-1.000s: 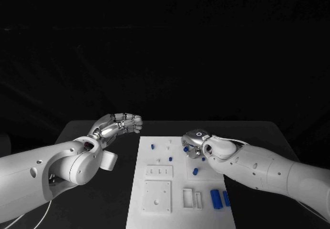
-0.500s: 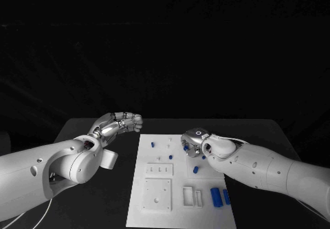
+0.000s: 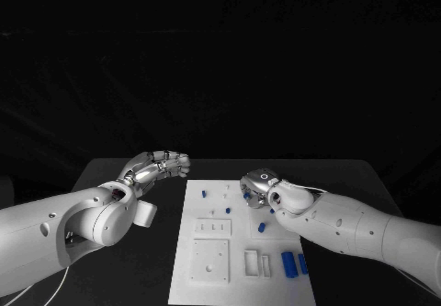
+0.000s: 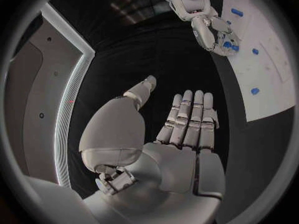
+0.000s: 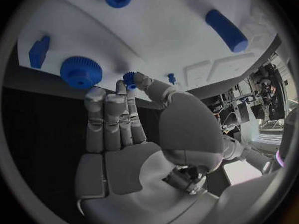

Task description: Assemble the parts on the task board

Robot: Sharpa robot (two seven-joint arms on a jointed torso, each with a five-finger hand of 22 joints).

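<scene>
Nearest you on the task board [image 3: 241,288], the blue cylinders [image 3: 287,264] look light, rigid and smooth, so take them across the middle. Farther on, your right hand [image 3: 260,188] has thumb and fingertip flanking a small blue gear [image 5: 129,79]; whether it is pinched, you cannot tell. Grip its toothed rim. Farthest, your left hand [image 3: 161,164] hangs empty beside the board, fingers loose.

Left hand [image 3: 158,166] raised, fingers straight, empty, right hand [image 3: 260,189] lowered, a small blue gear between thumb and fingertips
</scene>
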